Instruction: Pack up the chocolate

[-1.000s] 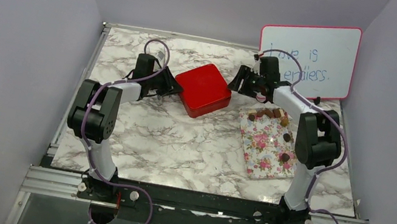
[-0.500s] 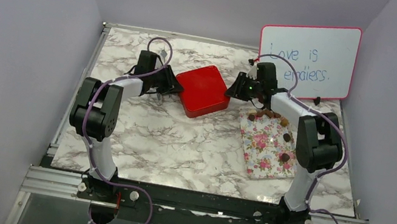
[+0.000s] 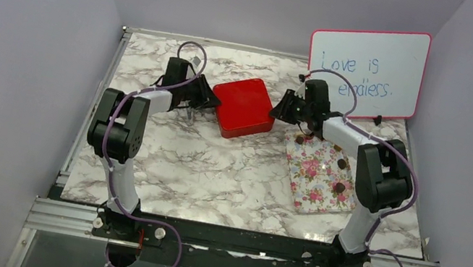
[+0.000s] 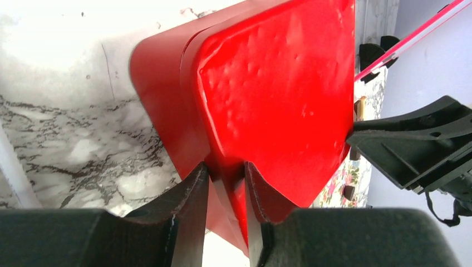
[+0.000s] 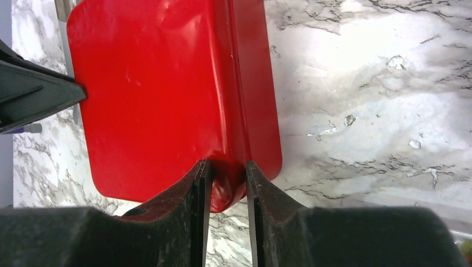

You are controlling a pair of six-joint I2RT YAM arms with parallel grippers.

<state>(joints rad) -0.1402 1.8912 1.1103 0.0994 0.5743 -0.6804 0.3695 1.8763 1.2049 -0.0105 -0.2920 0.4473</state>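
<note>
None of the chocolate (image 3: 343,164) is packed yet, as far as I can judge: in the overhead view the few brown pieces I can see lie on the flowered sheet (image 3: 317,181) at the right of the desk (image 3: 212,173), some of them partly behind my right arm (image 3: 376,176). The red tin (image 3: 244,107) sits mid-desk beside that sheet with its lid on, to the left of the whiteboard (image 3: 370,69), and both arms reach in to it from opposite sides, the left arm (image 3: 118,129) from the left. From the left wrist camera, my left jaws are clenched on the near corner of the tin (image 4: 278,94), pinching the rim where lid meets base, and a dark piece (image 4: 348,192) shows on the sheet beyond. From the right wrist camera, my right jaws grasp the opposite corner of the tin (image 5: 156,94) in the same way, nipped onto its edge. So I take it I am only at the opening step; the lid has to come off, then every piece has to be carried across and the tin closed.
</note>
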